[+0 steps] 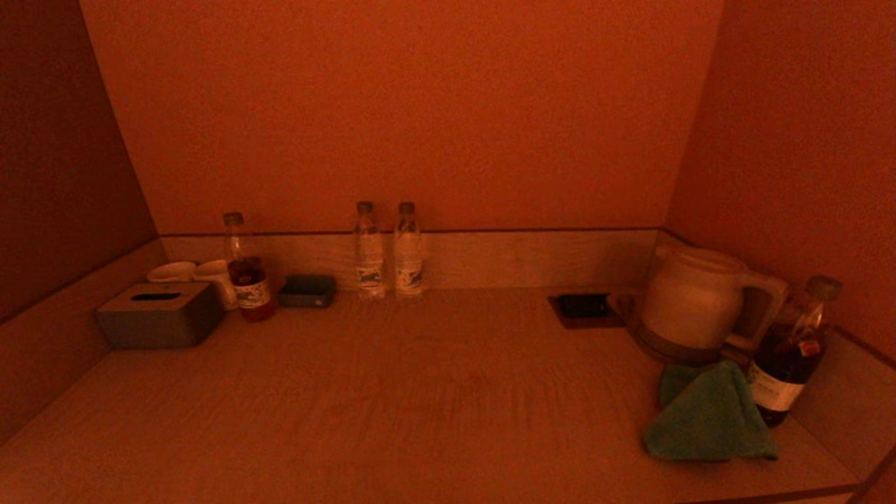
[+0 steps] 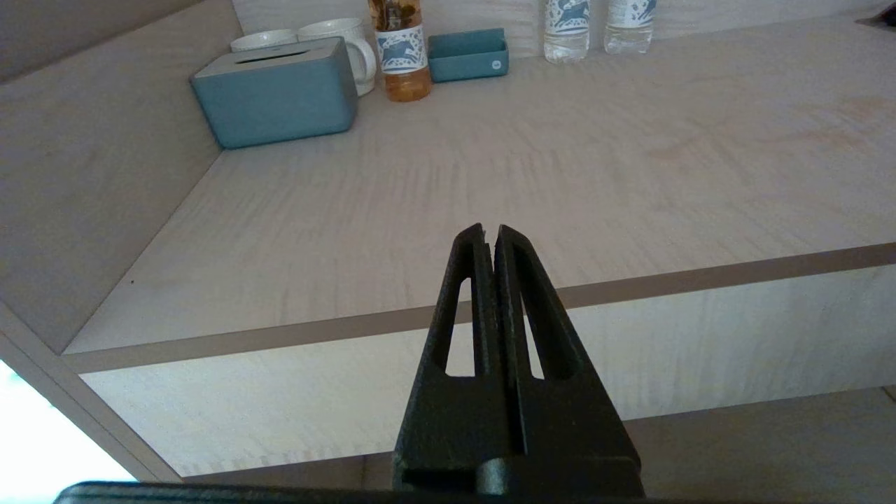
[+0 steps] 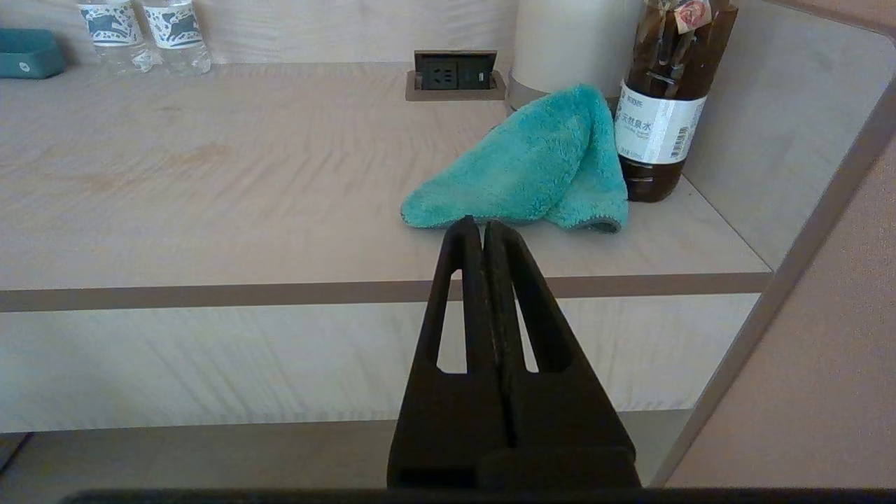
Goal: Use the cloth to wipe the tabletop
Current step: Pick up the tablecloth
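Observation:
The green cloth lies crumpled at the right front of the pale wood-grain tabletop, just in front of the white kettle and beside a dark bottle. Neither arm shows in the head view. My right gripper is shut and empty, held off the table's front edge, short of the cloth. My left gripper is also shut and empty, held off the front edge toward the left half.
A grey tissue box, two cups, a tea bottle and a small dark tray stand at the back left. Two water bottles line the back rim. A socket panel sits left of the kettle.

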Tool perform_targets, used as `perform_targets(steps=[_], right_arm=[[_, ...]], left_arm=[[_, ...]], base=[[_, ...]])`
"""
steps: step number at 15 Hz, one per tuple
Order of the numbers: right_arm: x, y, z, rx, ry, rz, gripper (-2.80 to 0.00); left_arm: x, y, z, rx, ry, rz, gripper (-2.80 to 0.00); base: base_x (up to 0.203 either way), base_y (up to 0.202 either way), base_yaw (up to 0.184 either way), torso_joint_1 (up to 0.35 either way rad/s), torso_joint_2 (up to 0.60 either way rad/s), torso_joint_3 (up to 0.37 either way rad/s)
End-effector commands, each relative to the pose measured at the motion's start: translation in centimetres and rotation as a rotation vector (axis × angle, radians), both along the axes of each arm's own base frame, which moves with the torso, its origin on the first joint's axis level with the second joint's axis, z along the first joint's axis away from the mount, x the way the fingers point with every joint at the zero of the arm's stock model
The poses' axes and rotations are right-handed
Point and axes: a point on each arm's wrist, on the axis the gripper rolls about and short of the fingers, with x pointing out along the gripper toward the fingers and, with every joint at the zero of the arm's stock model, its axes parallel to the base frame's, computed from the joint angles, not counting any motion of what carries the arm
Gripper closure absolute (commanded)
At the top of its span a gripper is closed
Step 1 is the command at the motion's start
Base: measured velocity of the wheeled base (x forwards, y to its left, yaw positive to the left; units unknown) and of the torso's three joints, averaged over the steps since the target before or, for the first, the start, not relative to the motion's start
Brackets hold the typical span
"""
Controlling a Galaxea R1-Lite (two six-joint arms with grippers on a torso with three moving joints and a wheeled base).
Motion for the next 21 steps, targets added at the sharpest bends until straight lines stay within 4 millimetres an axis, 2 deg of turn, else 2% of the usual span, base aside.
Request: perform_targets(steps=[1, 19, 21], right_arm=[[0.01, 0.00, -0.01, 0.000, 0.002, 0.000, 0.00], [0.02, 0.00, 0.04, -0.029, 0.000, -0.003, 0.00], [-0.12, -0.01, 0.52, -0.033, -0.016, -0.005, 0.00]], left_arm=[[0.00, 0.00, 0.00, 0.000, 0.000, -0.001, 0.00], [0.00, 0.00, 0.00, 0.000, 0.000, -0.001, 0.00], [0.00, 0.00, 0.00, 0.000, 0.000, -0.001, 0.00]], base=[[0.000, 0.000, 0.000, 0.000, 0.00, 0.000], [0.000, 0.000, 0.000, 0.000, 0.00, 0.000], [0.000, 0.000, 0.000, 0.000, 0.00, 0.000]])
